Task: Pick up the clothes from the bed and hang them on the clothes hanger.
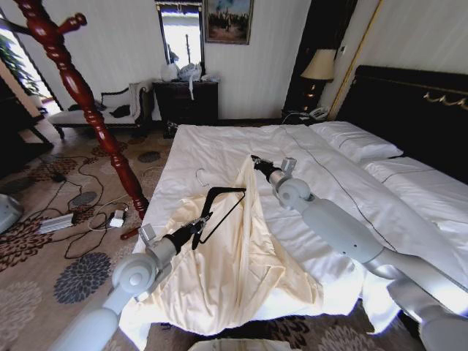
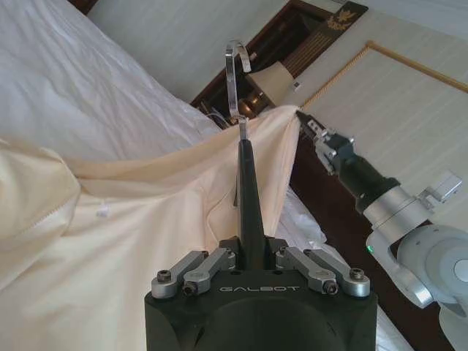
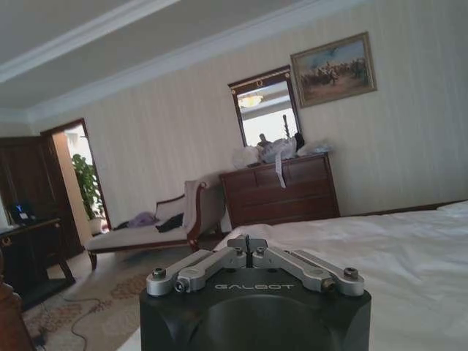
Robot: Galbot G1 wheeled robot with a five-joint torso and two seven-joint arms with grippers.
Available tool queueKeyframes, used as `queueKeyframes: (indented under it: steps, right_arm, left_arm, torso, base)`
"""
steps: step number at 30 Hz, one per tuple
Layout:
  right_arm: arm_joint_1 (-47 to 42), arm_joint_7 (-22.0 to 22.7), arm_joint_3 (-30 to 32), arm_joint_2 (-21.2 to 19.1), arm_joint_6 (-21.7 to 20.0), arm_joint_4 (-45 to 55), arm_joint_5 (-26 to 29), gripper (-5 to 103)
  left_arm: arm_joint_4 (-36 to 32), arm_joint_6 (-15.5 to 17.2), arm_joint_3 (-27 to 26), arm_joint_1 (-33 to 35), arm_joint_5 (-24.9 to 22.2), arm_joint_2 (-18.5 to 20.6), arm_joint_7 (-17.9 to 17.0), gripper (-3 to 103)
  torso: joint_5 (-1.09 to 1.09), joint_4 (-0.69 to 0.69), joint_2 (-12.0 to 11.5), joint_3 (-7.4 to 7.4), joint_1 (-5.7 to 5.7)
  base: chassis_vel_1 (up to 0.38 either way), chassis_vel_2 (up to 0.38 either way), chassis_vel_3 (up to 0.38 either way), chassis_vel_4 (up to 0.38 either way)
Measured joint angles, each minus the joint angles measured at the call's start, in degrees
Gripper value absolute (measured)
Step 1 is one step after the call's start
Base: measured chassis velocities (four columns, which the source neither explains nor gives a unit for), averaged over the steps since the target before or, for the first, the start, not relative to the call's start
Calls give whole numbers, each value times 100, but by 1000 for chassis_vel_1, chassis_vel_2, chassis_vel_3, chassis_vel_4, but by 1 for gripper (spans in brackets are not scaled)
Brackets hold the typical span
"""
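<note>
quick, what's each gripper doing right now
Left gripper: shut on the hanger.
Right gripper: shut on a pinch of the clothes, lifted off the bed.

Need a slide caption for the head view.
Left gripper holds the hanger over the garment; right gripper lifts its top edge above the bed.

— The arms of this robot, how do they look?

— Pale grey, smooth and round, each with a ball-like joint; seen from the head, both become thinner and black toward the wrist.

— And the ends?

— The left gripper (image 2: 251, 261) has a black block with the word GALBOT in pale letters, silver link bars and small dark screws. The right gripper (image 3: 248, 248) is the same: black body, silver bars, same marking. A small green light shines on its grey wrist.
</note>
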Motion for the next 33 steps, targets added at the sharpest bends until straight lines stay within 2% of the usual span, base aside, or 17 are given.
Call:
queueKeyframes:
  steps: [13, 24, 33]
  right_arm:
    - [-140, -194, 564, -53, 698, 586, 88, 0]
    - [-895, -144, 889, -476, 796, 1863, 288, 0]
    - [-1569, -205, 853, -740, 854, 2858, 185, 0]
  left_arm:
    - [377, 112, 493, -400, -40, -124, 47, 18]
    - [908, 20, 536, -1095, -30, -453, 176, 18]
    - [1099, -2, 697, -1613, -4, -422, 211, 18]
  torso:
    - [-1, 2, 0, 0, 1]
    - [0, 0, 0, 0, 1]
    - [0, 1, 0, 0, 0]
  base:
    - [0, 0, 0, 0]
    - [0, 0, 0, 0]
    - [0, 0, 0, 0]
